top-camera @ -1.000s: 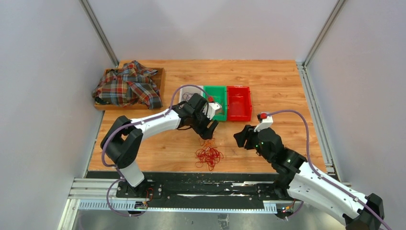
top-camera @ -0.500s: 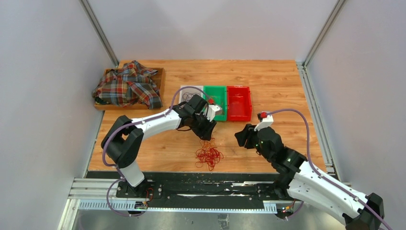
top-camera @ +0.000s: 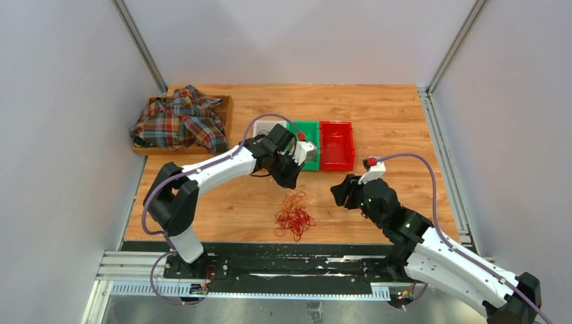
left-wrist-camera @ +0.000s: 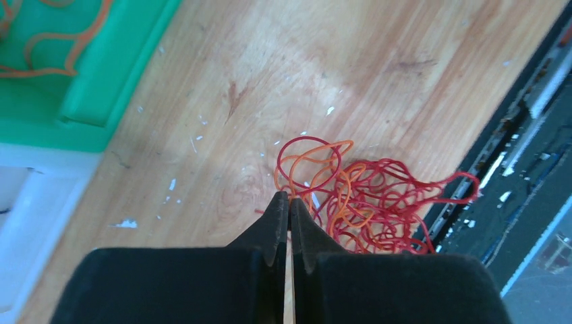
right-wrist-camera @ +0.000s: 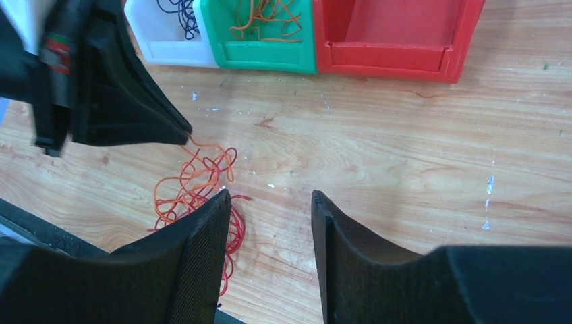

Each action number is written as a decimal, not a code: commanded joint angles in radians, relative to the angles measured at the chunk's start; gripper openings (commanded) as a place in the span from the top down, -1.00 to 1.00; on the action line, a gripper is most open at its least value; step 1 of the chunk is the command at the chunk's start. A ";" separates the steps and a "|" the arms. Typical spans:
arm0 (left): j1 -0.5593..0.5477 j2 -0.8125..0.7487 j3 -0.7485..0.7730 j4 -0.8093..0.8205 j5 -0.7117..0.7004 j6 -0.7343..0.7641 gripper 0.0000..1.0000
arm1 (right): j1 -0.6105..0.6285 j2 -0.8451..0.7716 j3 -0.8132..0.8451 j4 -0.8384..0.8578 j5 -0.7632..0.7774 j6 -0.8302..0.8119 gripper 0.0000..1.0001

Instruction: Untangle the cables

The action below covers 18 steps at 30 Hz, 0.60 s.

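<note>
1. Compared with a second ago, the left claw (left-wrist-camera: pixel 289 200) is now pinched fully shut, where before it was gaping over the pile. It's barely moved in the top view, still just in front of the bins.
2. A thin orange wire (left-wrist-camera: pixel 311 159) is nipped right at the tips, and its loops are being drawn out of the tangled clump of thin red and orange cables (top-camera: pixel 294 217). The clump is lying on the wooden table (top-camera: pixel 391 115), lower centre of the top view.
3. So one strand is apparently being separated. It's probably meant for the green plastic bin (right-wrist-camera: pixel 270 59), where orange wire is already lying. The red stuff looks knotted, so plenty is left to do.
4. The right claw (right-wrist-camera: pixel 270 197) is held roughly half open just right of the clump, with nothing gripped or touched.
</note>
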 commanded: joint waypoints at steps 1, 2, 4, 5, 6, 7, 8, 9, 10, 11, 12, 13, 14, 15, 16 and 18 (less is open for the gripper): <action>-0.001 -0.106 0.130 -0.155 0.076 0.093 0.99 | -0.017 0.009 0.033 0.066 -0.002 -0.024 -0.01; -0.001 -0.122 0.150 -0.185 0.095 0.111 0.99 | -0.019 0.024 0.033 0.091 -0.014 -0.030 -0.10; -0.001 -0.152 0.187 -0.250 0.134 0.149 0.99 | -0.016 0.050 0.035 0.155 -0.059 -0.054 -0.19; -0.001 -0.164 0.203 -0.281 0.149 0.165 0.99 | -0.017 0.063 0.037 0.194 -0.085 -0.069 -0.24; -0.001 -0.174 0.217 -0.307 0.160 0.177 0.99 | -0.017 0.074 0.035 0.235 -0.130 -0.082 -0.30; -0.001 -0.183 0.232 -0.341 0.172 0.189 0.99 | -0.017 0.083 0.034 0.279 -0.164 -0.096 -0.35; -0.001 -0.191 0.246 -0.364 0.182 0.200 0.99 | -0.017 0.090 0.033 0.324 -0.184 -0.110 -0.38; -0.001 -0.195 0.260 -0.385 0.191 0.208 0.99 | -0.017 0.094 0.030 0.370 -0.224 -0.122 -0.41; -0.001 -0.198 0.275 -0.403 0.197 0.219 0.99 | -0.017 0.098 0.028 0.409 -0.250 -0.132 -0.43; -0.001 -0.201 0.290 -0.416 0.201 0.221 0.99 | -0.016 0.102 0.028 0.447 -0.274 -0.141 -0.45; -0.001 -0.204 0.307 -0.426 0.201 0.222 0.99 | -0.016 0.107 0.030 0.479 -0.299 -0.146 -0.47; -0.001 -0.206 0.321 -0.433 0.201 0.223 0.99 | -0.017 0.114 0.033 0.504 -0.324 -0.154 -0.48; -0.001 -0.206 0.336 -0.438 0.200 0.220 0.99 | -0.017 0.123 0.038 0.522 -0.346 -0.159 -0.48; -0.001 -0.207 0.352 -0.442 0.200 0.216 0.99 | -0.016 0.135 0.045 0.533 -0.362 -0.162 -0.49; -0.001 -0.208 0.369 -0.445 0.204 0.214 0.99 | -0.016 0.147 0.055 0.532 -0.372 -0.164 -0.49; -0.001 -0.208 0.399 -0.450 0.210 0.205 0.99 | -0.016 0.168 0.067 0.531 -0.387 -0.165 -0.49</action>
